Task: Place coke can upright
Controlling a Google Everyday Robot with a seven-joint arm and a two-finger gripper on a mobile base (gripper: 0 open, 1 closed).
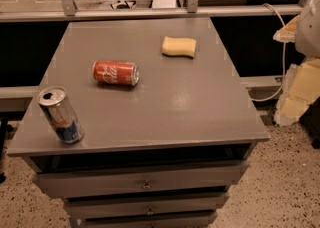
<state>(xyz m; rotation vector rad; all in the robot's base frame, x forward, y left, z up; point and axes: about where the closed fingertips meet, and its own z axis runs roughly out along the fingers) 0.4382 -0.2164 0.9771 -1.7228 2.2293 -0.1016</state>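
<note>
The coke can (pixel 115 73) lies sideways on the worktop (pixel 200 107). A bump could roll it off. The gripper is in sight at the right, and its jaws are open.

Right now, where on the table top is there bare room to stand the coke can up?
Widest bare patch: right front of the table, between the sponge, the coke can and the front edge. Back left, behind the coke can, is free too. Front left is tighter, by the silver-and-blue can. The gripper hangs beyond the right edge.
</note>
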